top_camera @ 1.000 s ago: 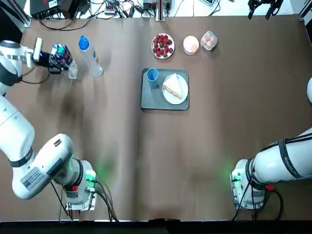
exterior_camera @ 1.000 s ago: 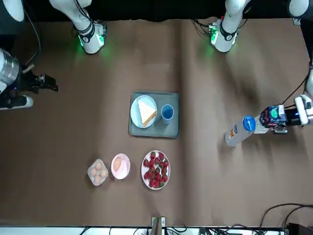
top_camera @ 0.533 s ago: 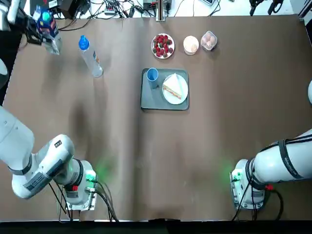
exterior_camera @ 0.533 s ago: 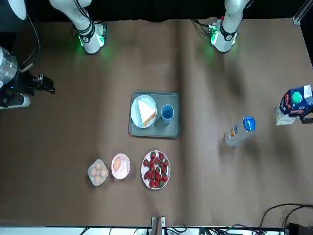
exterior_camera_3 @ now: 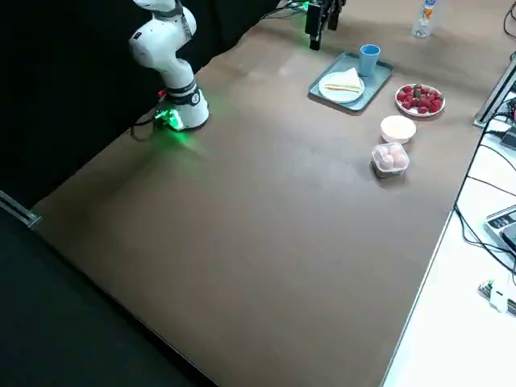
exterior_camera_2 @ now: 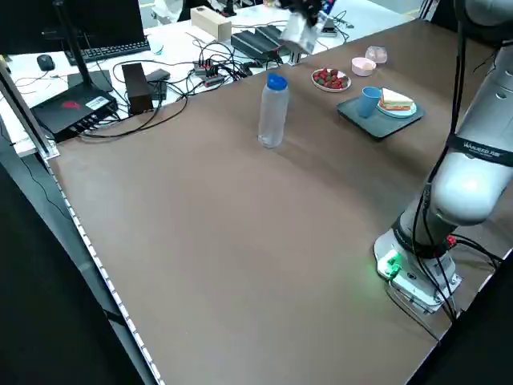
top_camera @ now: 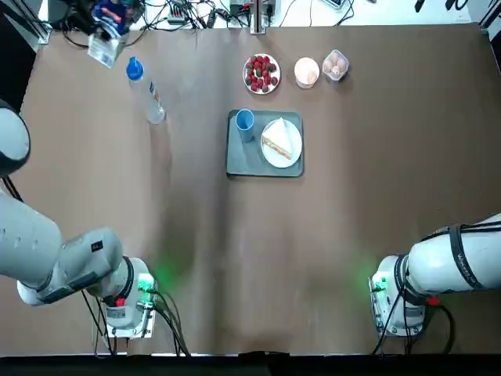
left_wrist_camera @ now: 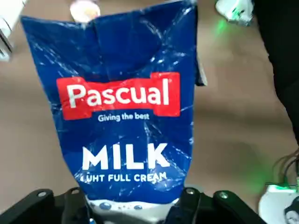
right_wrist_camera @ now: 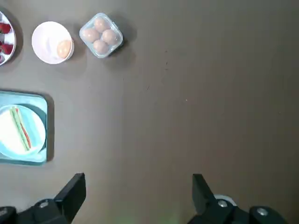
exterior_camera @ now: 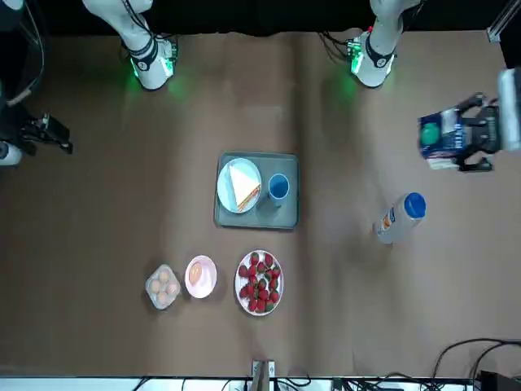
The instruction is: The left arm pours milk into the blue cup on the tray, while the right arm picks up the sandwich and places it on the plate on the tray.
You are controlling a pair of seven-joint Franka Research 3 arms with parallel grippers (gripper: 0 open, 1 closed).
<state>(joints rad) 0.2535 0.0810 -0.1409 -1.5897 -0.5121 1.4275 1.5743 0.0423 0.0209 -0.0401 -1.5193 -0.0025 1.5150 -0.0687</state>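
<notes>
My left gripper is shut on the blue milk carton, held in the air over the table's far left part, left of the tray. The carton fills the left wrist view, upright between the fingers. The blue cup stands on the grey tray. Beside it the sandwich lies on the white plate. My right gripper hangs open and empty high over the table's right side, far from the tray.
A clear water bottle with a blue cap stands left of the tray, just below the carton. Behind the tray are a plate of strawberries, a pink bowl and a box of eggs. Cables lie past the far edge.
My left gripper has risen with the milk carton from beside the bottle and swung toward the far edge and the tray's side. My right gripper has drifted slightly outward.
</notes>
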